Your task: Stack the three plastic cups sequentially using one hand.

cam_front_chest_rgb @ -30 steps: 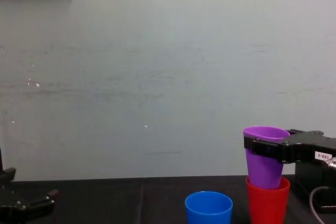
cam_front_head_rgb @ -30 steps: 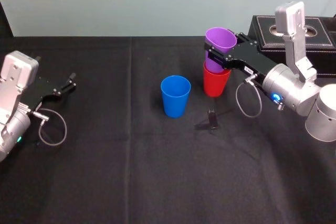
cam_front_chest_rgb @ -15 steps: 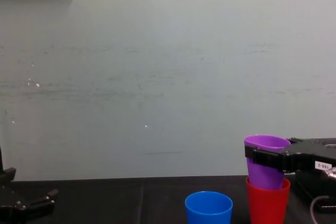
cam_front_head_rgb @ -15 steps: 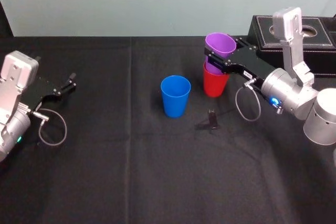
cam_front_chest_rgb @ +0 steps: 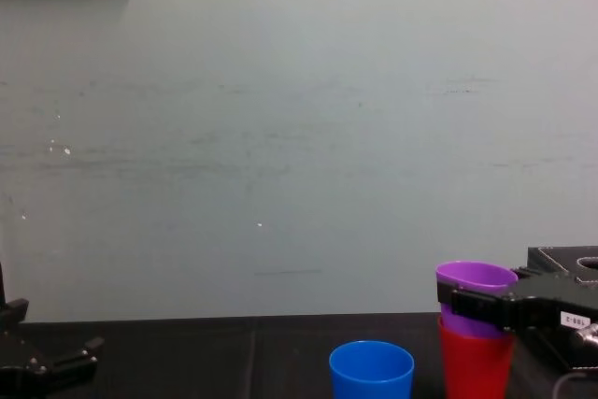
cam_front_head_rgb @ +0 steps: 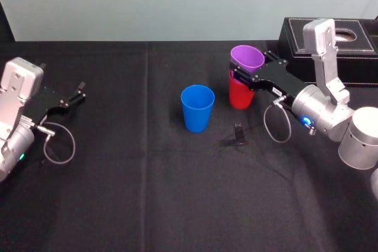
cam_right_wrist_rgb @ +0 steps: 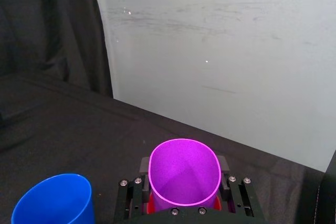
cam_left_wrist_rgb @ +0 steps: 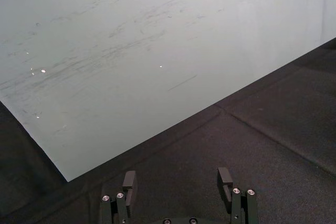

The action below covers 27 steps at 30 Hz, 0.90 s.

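Counting the tumblers gives three, all smooth, tapered plastic, on the black cloth worktop (cam_front_head_rgb: 147, 193): one blue plastic cup (cam_front_head_rgb: 197, 107), one red plastic cup (cam_front_head_rgb: 242, 94) and one purple plastic cup (cam_front_head_rgb: 247, 57). The red plastic cup stands upright just right of the blue plastic cup and slightly behind it, with the purple plastic cup nested partway inside. The right pincer (cam_front_head_rgb: 251, 66), black with a small white label, is clamped around the purple plastic cup's upper wall. Far left of the blue plastic cup, the left pincer (cam_front_head_rgb: 78, 91) lies with fingers spread, holding nothing. One black stitched box (cam_front_head_rgb: 354, 39) sits far to the right.
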Tool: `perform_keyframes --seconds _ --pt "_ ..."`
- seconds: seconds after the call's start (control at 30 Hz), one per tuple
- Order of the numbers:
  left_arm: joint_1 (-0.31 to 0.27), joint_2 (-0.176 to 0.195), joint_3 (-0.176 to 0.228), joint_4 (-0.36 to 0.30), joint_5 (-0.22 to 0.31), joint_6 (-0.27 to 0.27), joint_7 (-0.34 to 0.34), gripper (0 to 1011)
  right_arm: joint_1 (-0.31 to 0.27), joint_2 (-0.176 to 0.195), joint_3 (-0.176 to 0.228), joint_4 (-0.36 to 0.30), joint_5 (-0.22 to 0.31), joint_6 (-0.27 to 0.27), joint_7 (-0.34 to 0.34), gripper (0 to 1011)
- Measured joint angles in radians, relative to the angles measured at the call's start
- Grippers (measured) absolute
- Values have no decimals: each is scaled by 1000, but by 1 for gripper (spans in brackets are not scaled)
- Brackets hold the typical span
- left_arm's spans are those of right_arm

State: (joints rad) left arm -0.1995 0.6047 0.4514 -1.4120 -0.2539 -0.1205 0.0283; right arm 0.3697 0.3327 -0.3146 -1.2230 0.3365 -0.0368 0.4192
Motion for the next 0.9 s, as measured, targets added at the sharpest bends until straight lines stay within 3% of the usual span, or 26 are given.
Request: perform_keyframes --seconds 0.9 --pt "0 0 0 0 0 0 0 1005 6 -16 3 50 -16 -22 12 726"
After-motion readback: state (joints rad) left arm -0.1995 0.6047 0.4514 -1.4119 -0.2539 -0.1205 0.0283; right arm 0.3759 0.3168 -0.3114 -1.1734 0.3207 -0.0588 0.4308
